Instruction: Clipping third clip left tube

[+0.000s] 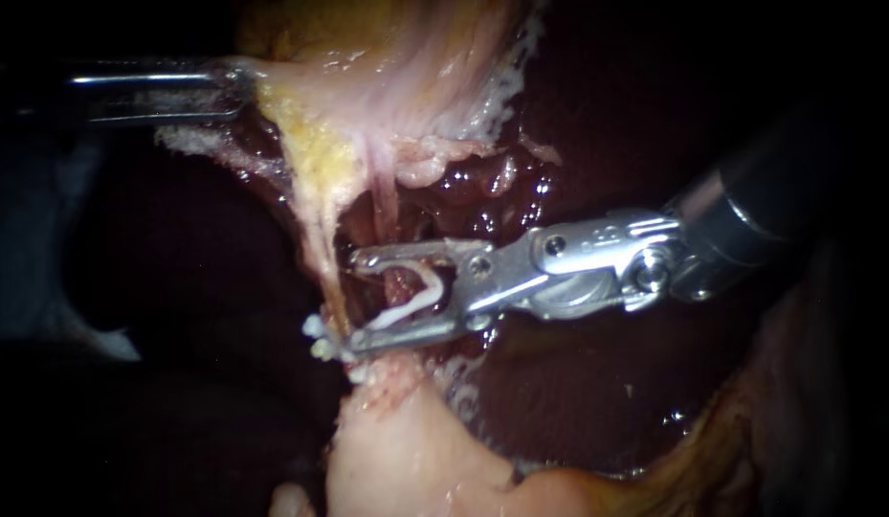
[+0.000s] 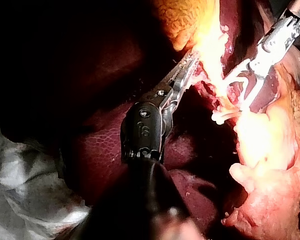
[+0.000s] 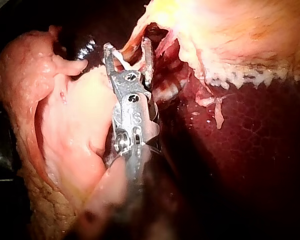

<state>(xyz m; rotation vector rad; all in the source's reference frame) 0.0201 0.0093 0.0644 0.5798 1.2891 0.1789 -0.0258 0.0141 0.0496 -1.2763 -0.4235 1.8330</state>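
Observation:
My right instrument (image 1: 356, 299) comes in from the right, its two jaws standing apart with a white clip (image 1: 413, 299) held between them. A thin pink tube (image 1: 398, 283) runs down behind the jaws. The yellowish left tube (image 1: 322, 251) stretches just past the jaw tips, with white clips (image 1: 320, 337) on it at its lower end. My left instrument (image 1: 235, 88), at the upper left, is shut on the pale gallbladder tissue (image 1: 387, 67) and holds it taut. The right wrist view shows the jaws (image 3: 127, 50) beside the pink tube, and the left wrist view shows the left jaws (image 2: 189, 67) buried in tissue.
Dark red liver (image 1: 635, 115) lies behind and to the right. A pale fatty lump (image 1: 396, 450) sits below the jaws. Raw red tissue (image 1: 492, 187) shows above the right instrument. A white cloth (image 2: 25, 185) lies beside the left shaft.

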